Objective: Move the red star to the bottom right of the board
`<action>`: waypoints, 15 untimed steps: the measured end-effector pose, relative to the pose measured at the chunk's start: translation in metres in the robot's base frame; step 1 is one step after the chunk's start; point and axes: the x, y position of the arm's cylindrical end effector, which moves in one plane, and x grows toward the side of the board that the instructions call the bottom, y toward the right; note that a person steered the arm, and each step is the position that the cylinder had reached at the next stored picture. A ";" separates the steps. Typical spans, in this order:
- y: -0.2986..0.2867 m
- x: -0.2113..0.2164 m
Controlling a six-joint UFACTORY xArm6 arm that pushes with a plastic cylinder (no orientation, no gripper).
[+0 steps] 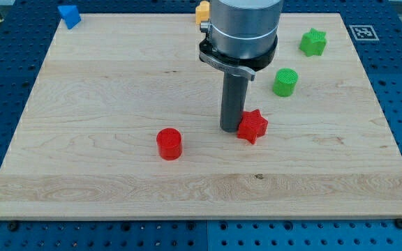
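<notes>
The red star [252,126] lies on the wooden board [117,84], a little right of the middle. My tip [230,129] stands on the board right against the star's left side, touching it or nearly so. The rod hangs from the grey arm housing [243,31] at the view's top centre. The bottom right part of the board lies down and to the right of the star.
A red cylinder [169,143] sits left of my tip. A green cylinder [285,81] and a green star [313,42] lie up and to the right. A blue block [69,15] is at the top left corner. An orange block [202,12] is partly hidden behind the arm.
</notes>
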 end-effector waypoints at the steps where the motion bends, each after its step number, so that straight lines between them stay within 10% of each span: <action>1: 0.017 0.000; 15: 0.129 0.082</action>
